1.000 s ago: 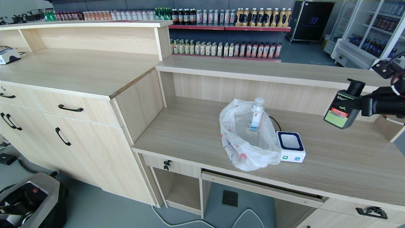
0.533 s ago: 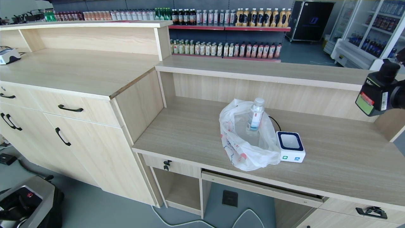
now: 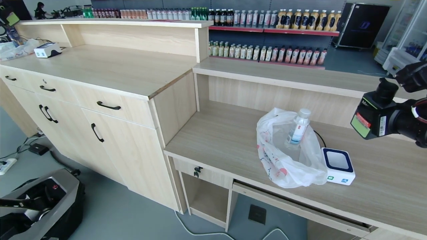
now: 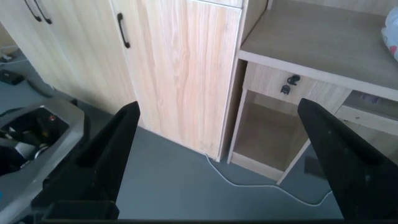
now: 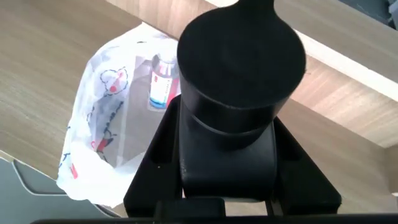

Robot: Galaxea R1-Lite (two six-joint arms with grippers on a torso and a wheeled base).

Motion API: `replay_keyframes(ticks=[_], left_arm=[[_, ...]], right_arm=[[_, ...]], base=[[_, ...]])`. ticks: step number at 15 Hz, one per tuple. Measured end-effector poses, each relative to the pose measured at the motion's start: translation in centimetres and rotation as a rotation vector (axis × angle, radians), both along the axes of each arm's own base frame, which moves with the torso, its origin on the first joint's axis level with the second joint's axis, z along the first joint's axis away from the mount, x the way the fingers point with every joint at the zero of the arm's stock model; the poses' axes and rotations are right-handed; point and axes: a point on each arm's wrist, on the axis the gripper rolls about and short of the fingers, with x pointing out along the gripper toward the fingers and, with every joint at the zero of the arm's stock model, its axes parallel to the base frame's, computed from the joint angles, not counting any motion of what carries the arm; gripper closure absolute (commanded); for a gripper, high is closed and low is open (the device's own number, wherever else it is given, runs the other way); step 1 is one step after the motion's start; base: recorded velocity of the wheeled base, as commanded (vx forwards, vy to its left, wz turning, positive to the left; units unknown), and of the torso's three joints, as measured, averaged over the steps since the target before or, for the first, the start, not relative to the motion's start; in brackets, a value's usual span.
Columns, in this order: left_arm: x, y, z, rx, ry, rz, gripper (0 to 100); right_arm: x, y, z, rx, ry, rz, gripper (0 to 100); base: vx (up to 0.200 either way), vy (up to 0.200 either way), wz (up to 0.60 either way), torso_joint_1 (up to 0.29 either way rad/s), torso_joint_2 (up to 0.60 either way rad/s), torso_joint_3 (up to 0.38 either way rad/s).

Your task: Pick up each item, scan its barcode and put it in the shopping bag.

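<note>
The right end effector (image 3: 398, 124) is gripping a dark, black-capped container (image 3: 372, 115) in the air above the right end of the desk (image 3: 227, 136), well apart from the white, blue-rimmed scanner (image 3: 338, 165) that is sitting just beside the shopping bag (image 3: 283, 166). To do the scan well, the arm is likely needing to carry the container down and toward the robot's left until it is hanging over the scanner's window. The wrist should be turning so that the white strip beside the green label, which looks like the barcode, is facing down at the glass. A short pause there seems wise before swinging on to the bag's open mouth. A clear water bottle (image 3: 298, 127) is already standing upright inside the bag, so the drop is best aimed beside it, low enough not to knock it over. The bag's loose rim is touching the scanner's side and could be caught on a low pass, and a dark cable (image 3: 318, 135) is trailing behind the scanner. The raised ledge (image 3: 300, 75) is limiting room at the back. The left end effector (image 4: 217, 162) is hanging with its fingers spread and empty, low beside the cabinet doors (image 3: 110, 133), and drink shelves (image 3: 267, 20) are lining the far wall
</note>
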Motion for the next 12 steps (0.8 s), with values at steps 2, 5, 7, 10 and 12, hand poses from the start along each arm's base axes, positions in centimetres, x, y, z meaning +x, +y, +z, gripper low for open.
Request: replay_keyframes(ticks=[2, 5, 7, 10, 12], left_arm=[[0.0, 0.0, 0.0, 0.0, 0.0, 0.001, 0], [0.0, 0.0, 0.0, 0.0, 0.0, 0.0, 0], [0.0, 0.0, 0.0, 0.0, 0.0, 0.0, 0], [0.0, 0.0, 0.0, 0.0, 0.0, 0.0, 0], [0.0, 0.0, 0.0, 0.0, 0.0, 0.0, 0]], right_arm=[[0.4, 0.0, -0.6, 0.038, 0.021, -0.004, 100], [1.9, -0.8, -2.5, 0.108, 0.103, 0.015, 100], [3.1, -2.2, -4.0, 0.128, 0.159, 0.06, 100], [4.2, -3.6, -5.9, 0.119, 0.226, 0.055, 100], [4.9, -4.3, -7.0, 0.115, 0.259, 0.057, 100]], base=[[0.0, 0.0, 0.0, 0.0, 0.0, 0.0], [0.0, 0.0, 0.0, 0.0, 0.0, 0.0], [0.0, 0.0, 0.0, 0.0, 0.0, 0.0], [0.0, 0.0, 0.0, 0.0, 0.0, 0.0], [0.0, 0.0, 0.0, 0.0, 0.0, 0.0]])
